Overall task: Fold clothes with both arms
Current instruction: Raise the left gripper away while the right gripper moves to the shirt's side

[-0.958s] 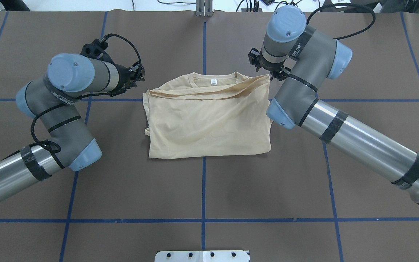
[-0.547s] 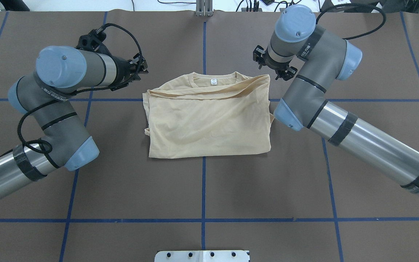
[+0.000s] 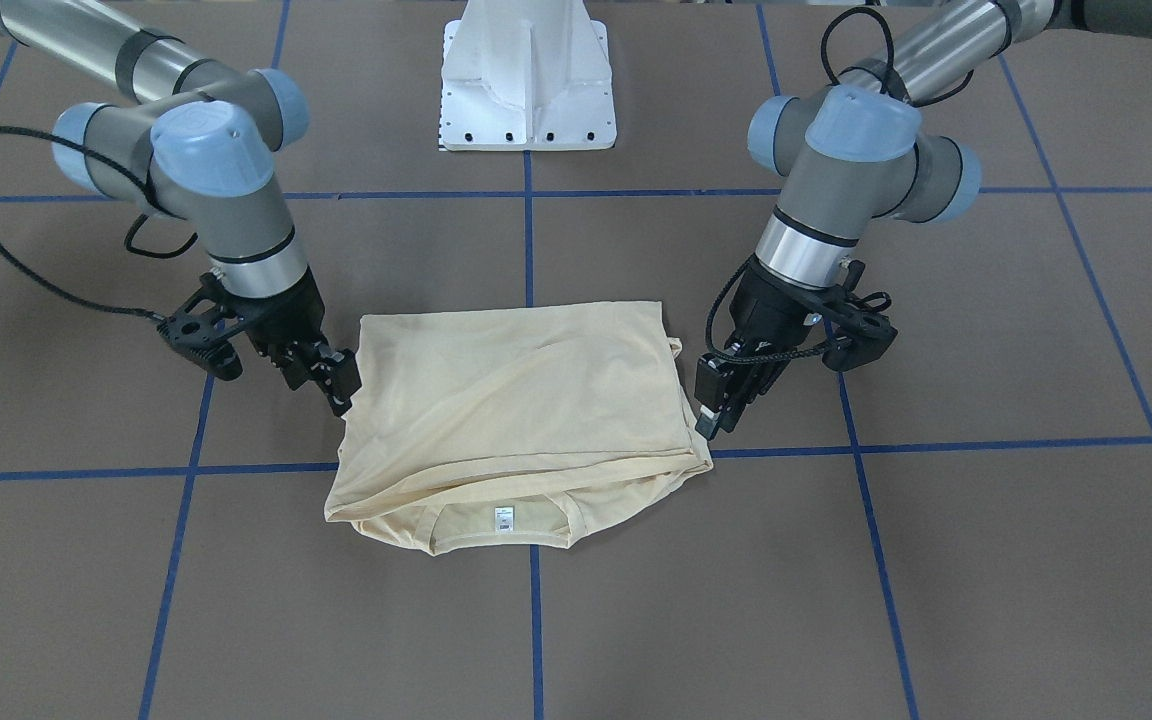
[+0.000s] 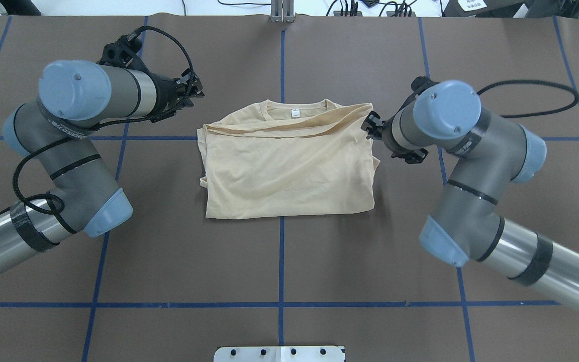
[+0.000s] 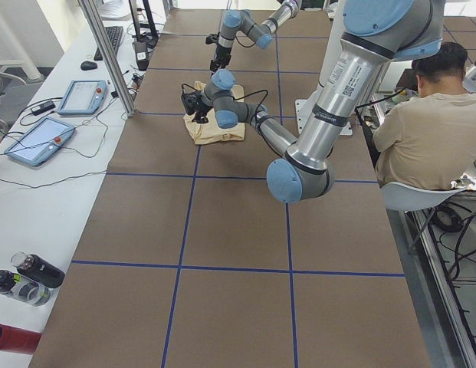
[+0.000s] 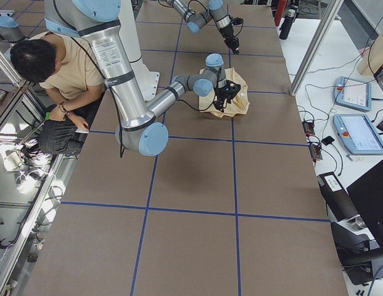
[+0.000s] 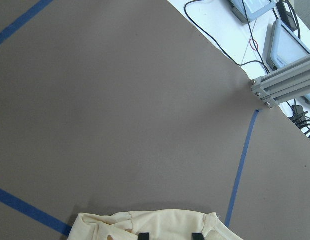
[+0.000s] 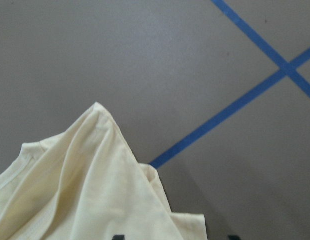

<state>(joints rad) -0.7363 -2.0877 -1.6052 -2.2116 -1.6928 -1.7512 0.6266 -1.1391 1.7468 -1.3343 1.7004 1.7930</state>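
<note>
Matt cloth T-shirt [image 4: 289, 166], glossy metal arm tubes [image 4: 561, 276], possibly paper tabletop [image 4: 370, 251]

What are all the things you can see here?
T-shirt: one, pale yellow, folded in the middle of the table.
Neck tag: one, white, inside the collar.
Table: one, brown, under everything.
Tape lines: several, blue, crossing the table.
Base: one, white, on the table between the arms.
Screens: two, grey-blue, on the white side bench.
Person: one, tan shirt, sitting beside the table.
Left arm: one, silver and grey, left of the shirt.
Right arm: one, silver and grey, right of the shirt.
Left hand: one, black, open, near a shirt corner.
Right hand: one, black, open, at the shirt's edge.
</note>
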